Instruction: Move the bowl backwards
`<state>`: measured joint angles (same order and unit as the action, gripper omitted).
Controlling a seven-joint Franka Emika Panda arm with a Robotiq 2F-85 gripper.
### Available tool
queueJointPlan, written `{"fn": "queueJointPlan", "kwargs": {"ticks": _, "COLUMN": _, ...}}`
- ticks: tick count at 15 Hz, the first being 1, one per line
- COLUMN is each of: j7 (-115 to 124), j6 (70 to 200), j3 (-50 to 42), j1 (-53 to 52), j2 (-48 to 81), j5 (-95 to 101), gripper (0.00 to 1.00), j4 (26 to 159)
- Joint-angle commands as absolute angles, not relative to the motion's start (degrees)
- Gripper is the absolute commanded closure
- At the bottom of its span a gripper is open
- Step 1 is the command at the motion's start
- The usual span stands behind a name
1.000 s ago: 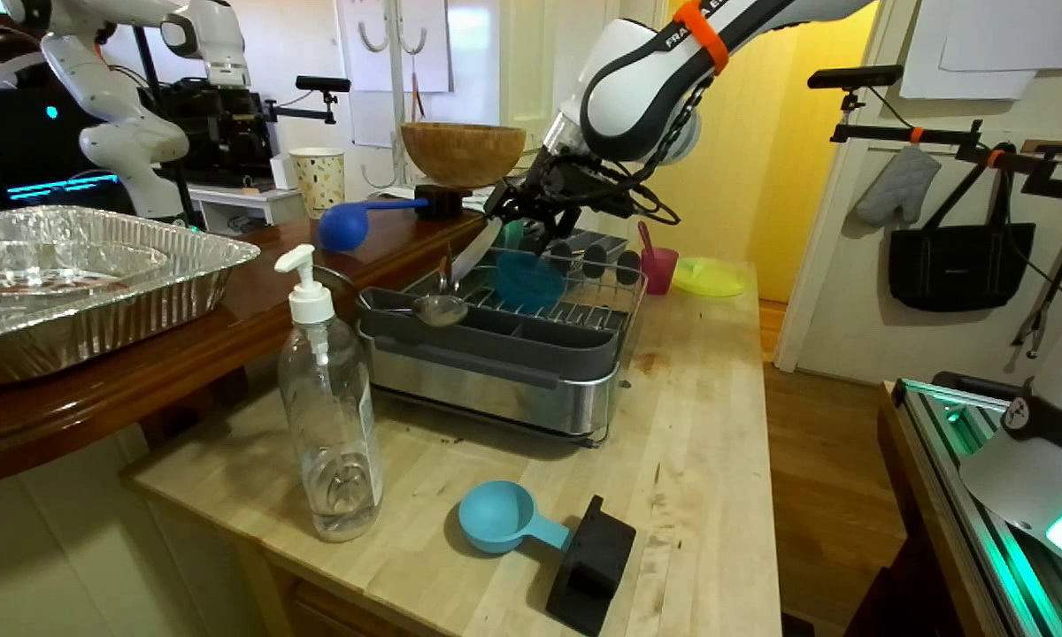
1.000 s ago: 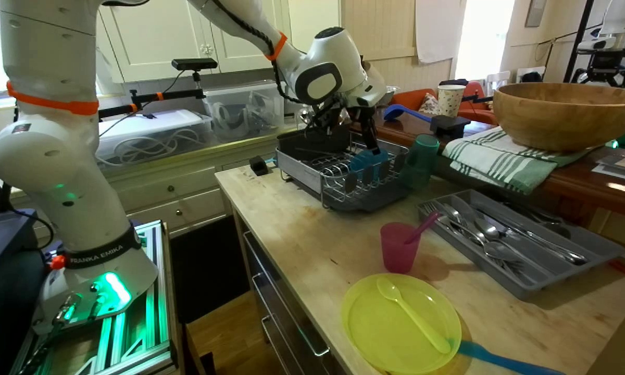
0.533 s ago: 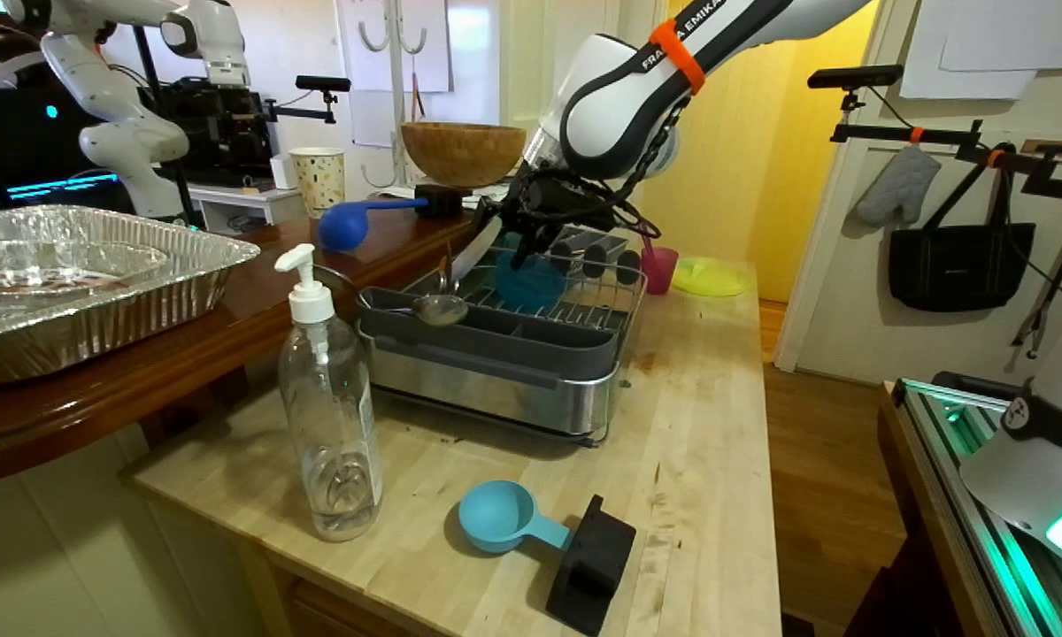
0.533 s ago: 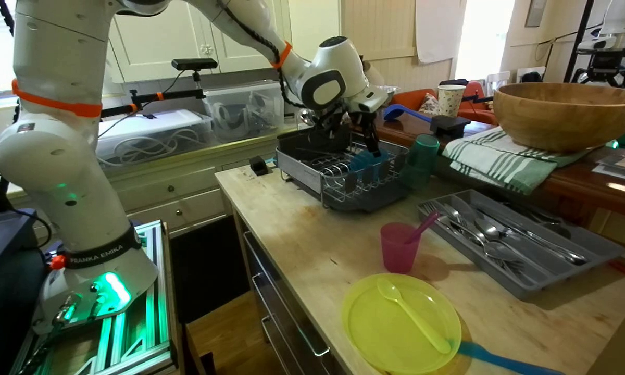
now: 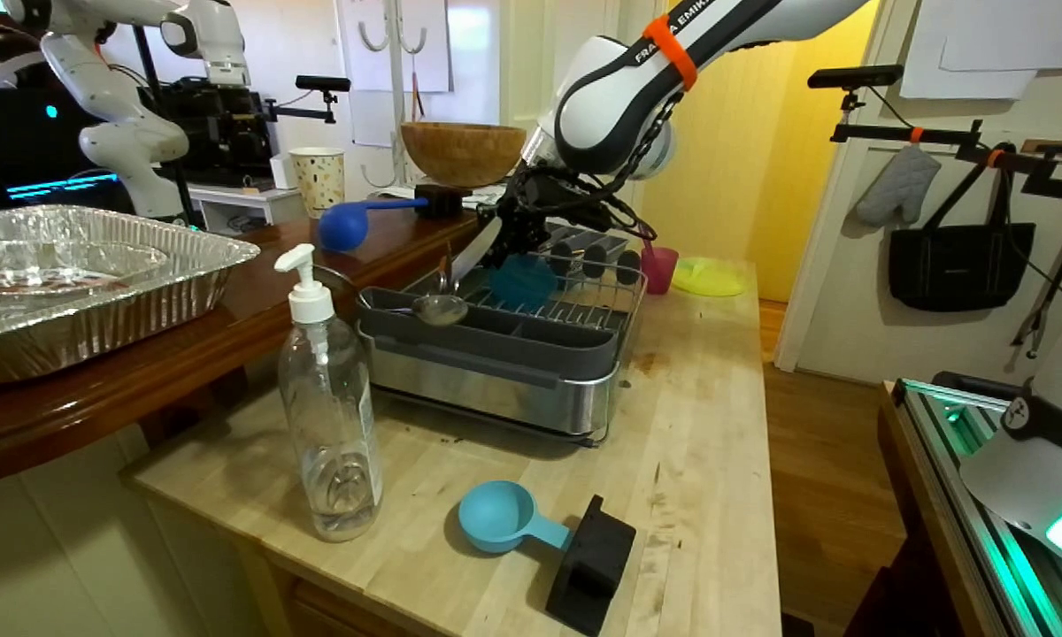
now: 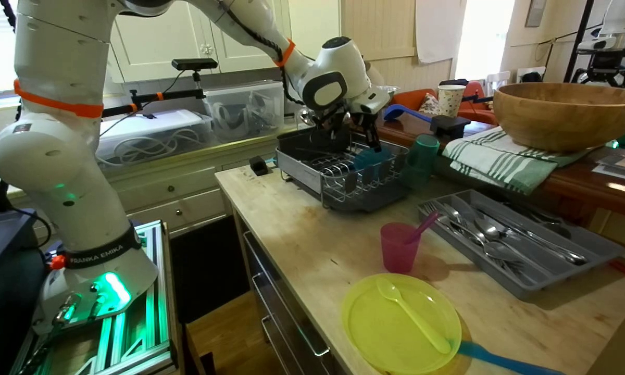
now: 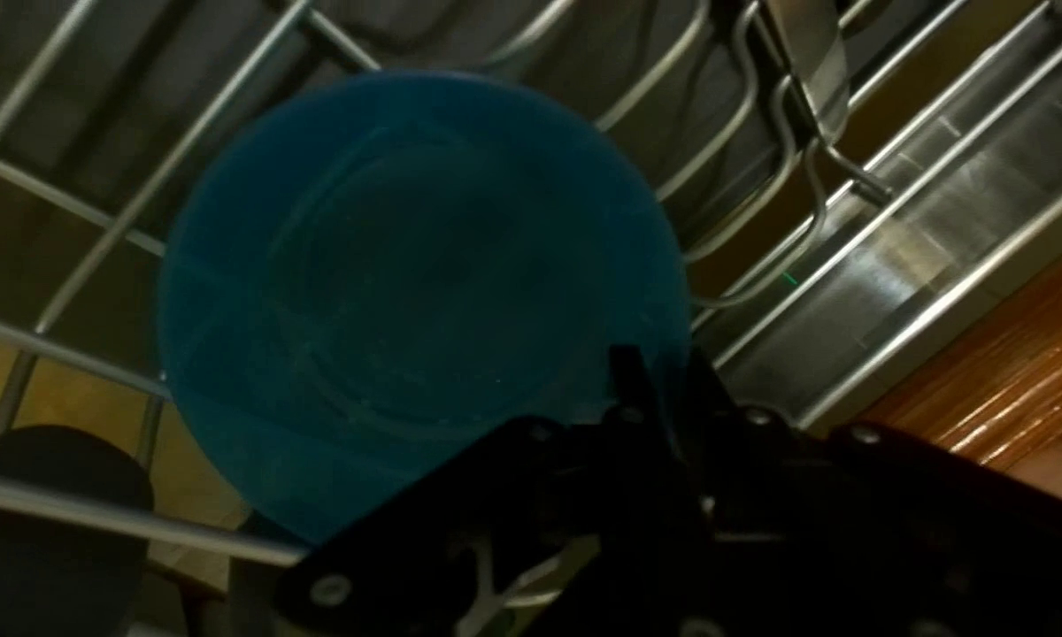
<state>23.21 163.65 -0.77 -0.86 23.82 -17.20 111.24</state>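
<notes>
Small round turquoise plastic bowl (image 7: 434,257) inside steel-and-wire dish rack (image 5: 487,394) on wooden bench (image 5: 699,442), presumably for drying; black end effector (image 7: 661,364) pinched narrow on bowl's rim, thin edge likely easiest hold for backward move; bench carries one pink plastic cup (image 6: 396,250), one round yellow plate (image 6: 370,328), one clear pump bottle (image 5: 327,442).

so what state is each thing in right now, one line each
Bowl: tilted, in the dish rack
Hand: apparently closed on the bowl's rim
Pump bottle: upright, some liquid inside
Pink cup: upright, pink utensil inside
Yellow plate: flat, spoon on it
Wooden bowl: upright on the towel
Towel: folded
Cutlery tray: holding cutlery
Paper cup: upright
Black bag: hanging
Oven mitt: hanging
Cabinet drawers: shut
</notes>
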Motion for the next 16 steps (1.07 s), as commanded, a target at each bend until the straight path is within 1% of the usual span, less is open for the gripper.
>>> {"fn": "queueJointPlan", "kwargs": {"ticks": 1, "j7": 20.52, "j6": 161.69, "j3": 2.21, "j1": 1.77, "j2": 23.93, "j5": -21.31, "gripper": 1.00, "j4": 111.62}}
{"fn": "queueJointPlan", "kwargs": {"ticks": 2, "j7": 20.04, "j6": 161.47, "j3": 3.04, "j1": 2.28, "j2": 23.66, "j5": -22.40, "gripper": 0.97, "j4": 111.78}}
{"fn": "queueJointPlan", "kwargs": {"ticks": 4, "j7": 18.22, "j6": 161.54, "j3": 4.77, "j1": 3.68, "j2": 22.55, "j5": -24.85, "gripper": 1.00, "j4": 112.14}}
{"fn": "queueJointPlan", "kwargs": {"ticks": 5, "j7": 16.31, "j6": 161.92, "j3": 6.24, "j1": 4.89, "j2": 21.58, "j5": -26.83, "gripper": 0.98, "j4": 112.42}}
{"fn": "queueJointPlan", "kwargs": {"ticks": 6, "j7": 14.47, "j6": 162.23, "j3": 7.69, "j1": 6.03, "j2": 20.45, "j5": -28.95, "gripper": 1.00, "j4": 112.83}}
{"fn": "queueJointPlan", "kwargs": {"ticks": 11, "j7": -3.94, "j6": 161.55, "j3": 21.04, "j1": 16.62, "j2": 17.27, "j5": -50.05, "gripper": 0.99, "j4": 112.76}}
{"fn": "queueJointPlan", "kwargs": {"ticks": 16, "j7": -18.38, "j6": 162.62, "j3": 26.30, "j1": 22.06, "j2": 17.90, "j5": -68.12, "gripper": 0.99, "j4": 112.47}}
